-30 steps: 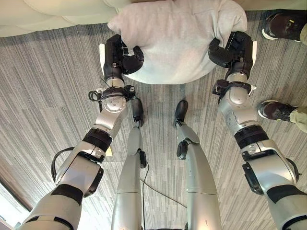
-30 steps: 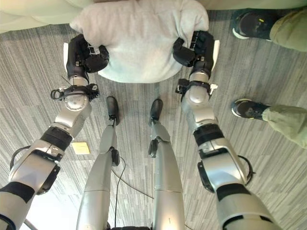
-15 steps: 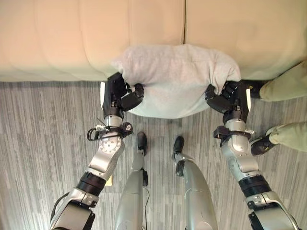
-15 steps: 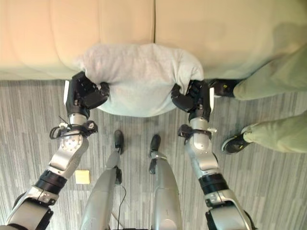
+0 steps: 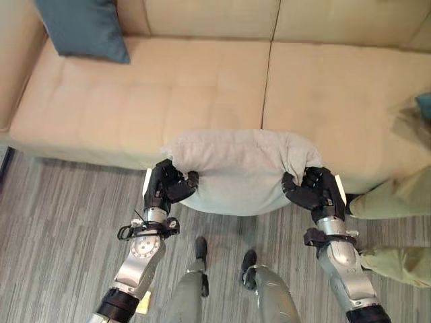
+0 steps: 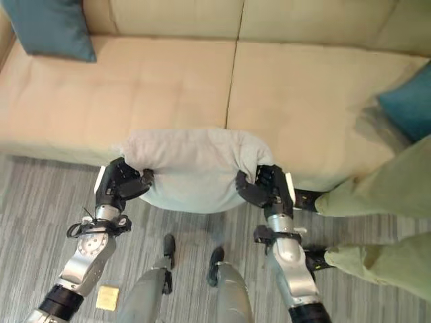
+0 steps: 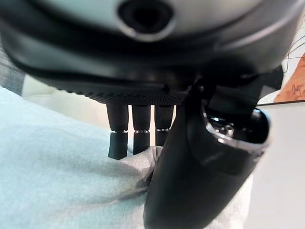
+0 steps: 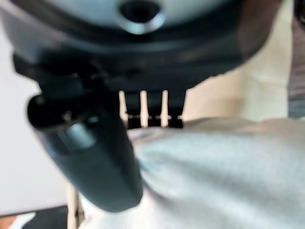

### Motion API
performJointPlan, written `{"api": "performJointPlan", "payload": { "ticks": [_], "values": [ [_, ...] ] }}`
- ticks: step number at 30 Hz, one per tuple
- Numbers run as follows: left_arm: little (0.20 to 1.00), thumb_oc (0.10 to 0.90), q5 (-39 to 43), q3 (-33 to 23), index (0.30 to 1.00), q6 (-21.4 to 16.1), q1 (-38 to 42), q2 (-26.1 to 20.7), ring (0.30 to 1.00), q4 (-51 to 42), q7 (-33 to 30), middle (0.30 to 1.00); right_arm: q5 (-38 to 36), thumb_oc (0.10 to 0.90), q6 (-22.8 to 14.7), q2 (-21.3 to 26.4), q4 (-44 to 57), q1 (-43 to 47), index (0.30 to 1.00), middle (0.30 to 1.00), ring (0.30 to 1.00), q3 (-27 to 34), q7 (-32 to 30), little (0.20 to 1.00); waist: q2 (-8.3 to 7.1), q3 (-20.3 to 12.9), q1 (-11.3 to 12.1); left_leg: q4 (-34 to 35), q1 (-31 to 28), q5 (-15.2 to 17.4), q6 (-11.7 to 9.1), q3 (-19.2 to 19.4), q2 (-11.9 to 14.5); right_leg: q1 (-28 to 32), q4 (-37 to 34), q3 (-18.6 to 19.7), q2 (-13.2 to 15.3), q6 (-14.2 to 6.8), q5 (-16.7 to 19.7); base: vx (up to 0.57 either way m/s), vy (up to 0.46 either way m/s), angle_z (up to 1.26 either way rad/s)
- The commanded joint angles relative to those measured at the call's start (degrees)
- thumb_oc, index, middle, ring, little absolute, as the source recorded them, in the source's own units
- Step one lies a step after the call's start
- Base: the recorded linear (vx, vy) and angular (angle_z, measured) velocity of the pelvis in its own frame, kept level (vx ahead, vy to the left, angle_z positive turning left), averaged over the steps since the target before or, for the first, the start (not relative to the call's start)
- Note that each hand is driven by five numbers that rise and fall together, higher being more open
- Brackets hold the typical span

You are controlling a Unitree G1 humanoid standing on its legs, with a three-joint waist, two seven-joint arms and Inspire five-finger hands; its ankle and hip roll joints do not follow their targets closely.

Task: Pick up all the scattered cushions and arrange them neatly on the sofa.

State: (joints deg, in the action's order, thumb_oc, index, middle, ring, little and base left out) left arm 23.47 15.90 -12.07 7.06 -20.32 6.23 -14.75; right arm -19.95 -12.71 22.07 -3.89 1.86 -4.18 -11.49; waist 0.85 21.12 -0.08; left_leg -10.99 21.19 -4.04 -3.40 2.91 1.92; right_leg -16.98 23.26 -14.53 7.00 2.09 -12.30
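Both teal cushions run off frame.

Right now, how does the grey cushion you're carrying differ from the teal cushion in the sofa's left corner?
The grey cushion is pale and held off the floor at the sofa's front edge, pinched at each end by the left hand and right hand. The teal cushion is dark and already propped against the backrest, untouched. Both are soft throw cushions.

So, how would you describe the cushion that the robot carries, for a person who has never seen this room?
Start at the wide beige sofa and find the front edge of its seat, near the middle seam. There a pale grey, soft fabric cushion hangs, gripped at its ends by the left robot hand and the right robot hand. Unlike the dark teal cushion in the sofa's corner, it is light-coloured and off the seat.
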Motion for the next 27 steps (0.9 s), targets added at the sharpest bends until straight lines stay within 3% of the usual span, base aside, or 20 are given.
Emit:
{"api": "performJointPlan", "payload": {
  "ticks": [1,3,4,5,7,11,12,14,15,19,21,24,27],
  "values": [
    [0.3,0.4,-1.6,0.7,0.3,-6.8,1.1,-0.3,0.3,-9.0,4.0,0.3,2.6,0.4,-6.4,-1.9,8.4,2.1,0.3,0.3,0.3,-1.4,3.5,0.3,-2.86,-9.5,0.1,5.0,-4.3,3.1,-0.6,0.5,-0.3,16.4,-19.7,0.5,-2.8,-7.3,4.5,0.34,0.185,-0.39],
    [0.3,0.4,-1.5,0.6,0.3,-5.9,-3.1,-1.3,0.3,-9.8,5.3,0.3,3.5,0.4,-5.3,-3.7,8.3,0.1,0.3,0.3,0.3,-1.3,4.1,0.3,-3.43,-11.8,0.6,4.7,-9.4,6.4,1.5,1.7,-0.7,18.3,-15.9,2.1,-0.4,-9.8,4.9,0.43,0.28,-0.66],
    [0.3,0.4,-1.5,0.6,0.3,-5.9,-3.2,-1.3,0.3,-9.9,5.3,0.3,3.5,0.4,-5.2,-3.7,8.4,0.1,0.3,0.3,0.3,-1.3,4.1,0.3,-3.49,-11.8,0.7,4.8,-9.5,6.4,1.5,1.9,-0.7,18.2,-15.7,2.3,-0.3,-9.8,4.8,0.36,0.313,-0.77],
    [0.3,0.4,-1.5,0.5,0.3,-5.4,-4.5,-1.9,0.3,-10.3,5.5,0.3,3.7,0.4,-5.0,-4.6,8.6,-0.3,0.3,0.3,0.3,-1.2,4.2,0.3,-3.53,-11.9,1.1,4.5,-12.2,8.3,3.3,2.9,-1.3,17.0,-8.4,3.4,1.3,-11.5,6.9,0.22,0.251,-0.69],
    [0.3,0.4,-1.9,0.1,0.3,-5.0,-5.2,-2.5,0.3,-10.4,5.3,0.3,4.2,0.4,-4.5,-5.1,8.5,0.2,0.3,0.3,0.3,-1.9,4.4,0.3,-3.08,-11.3,1.0,4.3,-14.4,10.0,5.1,3.5,-1.6,14.6,0.0,4.6,2.5,-13.0,10.5,0.23,0.266,-0.3],
    [0.3,0.4,-2.2,-0.8,0.3,-4.7,-6.0,-2.6,0.3,-10.4,5.2,0.3,4.7,0.4,-4.1,-5.4,8.7,-0.1,0.3,0.3,0.3,-2.2,4.9,0.3,-1.44,-11.0,1.3,4.7,-17.9,12.0,6.8,3.4,-1.6,9.5,6.8,3.4,4.2,-12.9,12.5,0.21,0.149,-0.13],
    [0.3,0.4,-1.9,-0.8,0.3,-4.8,-6.5,-2.3,0.3,-10.3,5.6,0.3,5.1,0.4,-3.7,-5.1,8.7,-0.1,0.3,0.3,0.3,-2.1,5.4,0.3,-1.09,-11.3,1.0,6.5,-20.1,12.4,6.6,2.9,-1.8,7.3,2.8,2.4,3.9,-12.0,10.9,0.23,0.054,-0.13],
    [0.3,0.4,-1.9,-0.8,0.3,-4.8,-6.6,-2.3,0.3,-10.3,5.6,0.3,5.1,0.4,-3.6,-5.1,8.7,-0.1,0.3,0.3,0.3,-2.2,5.4,0.3,-1.0,-11.2,0.9,6.7,-20.4,12.4,6.6,2.8,-1.7,7.6,2.6,2.3,3.8,-12.0,10.8,0.21,0.001,-0.15],
    [0.3,0.4,-1.9,-0.6,0.3,-4.7,-7.3,-1.6,0.3,-10.1,6.1,0.3,5.1,0.4,-3.8,-4.3,8.5,0.0,0.3,0.3,0.3,-2.2,5.5,0.3,-1.37,-11.1,0.0,7.7,-22.5,13.0,6.1,1.9,-2.6,5.5,-7.6,3.0,1.5,-11.2,9.8,0.25,-0.027,-0.03],
    [0.3,0.4,-1.9,-0.9,0.3,-5.0,-6.8,-0.8,0.3,-9.2,5.6,0.3,5.5,0.4,-4.0,-3.6,8.1,0.0,0.3,0.3,0.3,-1.7,4.6,0.3,-1.56,-11.1,-1.0,8.8,-24.3,13.5,5.0,0.2,-3.0,4.5,-14.8,4.1,-0.2,-11.3,12.0,0.26,-0.062,0.21],
    [0.3,0.4,-2.5,-1.0,0.3,-5.0,-6.7,-0.5,0.3,-8.9,5.8,0.3,5.3,0.4,-4.3,-3.9,8.3,-0.4,0.3,0.3,0.3,-1.4,4.6,0.3,-2.0,-12.0,-1.2,8.3,-25.3,14.8,4.2,-0.1,-3.0,6.8,-17.0,3.8,-0.5,-10.6,12.0,0.29,-0.119,0.53],
    [0.3,0.4,-1.0,-0.8,0.3,-5.2,-6.6,0.5,0.3,-9.1,6.2,0.3,4.8,0.4,-4.3,-3.5,7.9,-1.4,0.3,0.3,0.3,-0.4,4.3,0.3,-2.3,-12.5,-1.4,-1.0,-22.7,11.6,-0.1,-0.1,-0.8,10.7,-19.1,2.0,-1.7,-8.5,11.3,0.24,-0.174,0.45],
    [0.3,0.4,-0.6,-0.3,0.3,-5.1,-6.1,0.7,0.3,-9.6,5.9,0.3,2.6,0.4,-4.7,-3.1,8.0,-0.9,0.3,0.3,0.3,-0.3,4.0,0.3,-3.3,-11.5,-1.0,-14.5,-15.6,7.6,-1.3,1.0,1.6,14.2,-20.9,0.9,-2.4,-5.8,9.9,0.14,-0.178,0.43]
  ]
}}
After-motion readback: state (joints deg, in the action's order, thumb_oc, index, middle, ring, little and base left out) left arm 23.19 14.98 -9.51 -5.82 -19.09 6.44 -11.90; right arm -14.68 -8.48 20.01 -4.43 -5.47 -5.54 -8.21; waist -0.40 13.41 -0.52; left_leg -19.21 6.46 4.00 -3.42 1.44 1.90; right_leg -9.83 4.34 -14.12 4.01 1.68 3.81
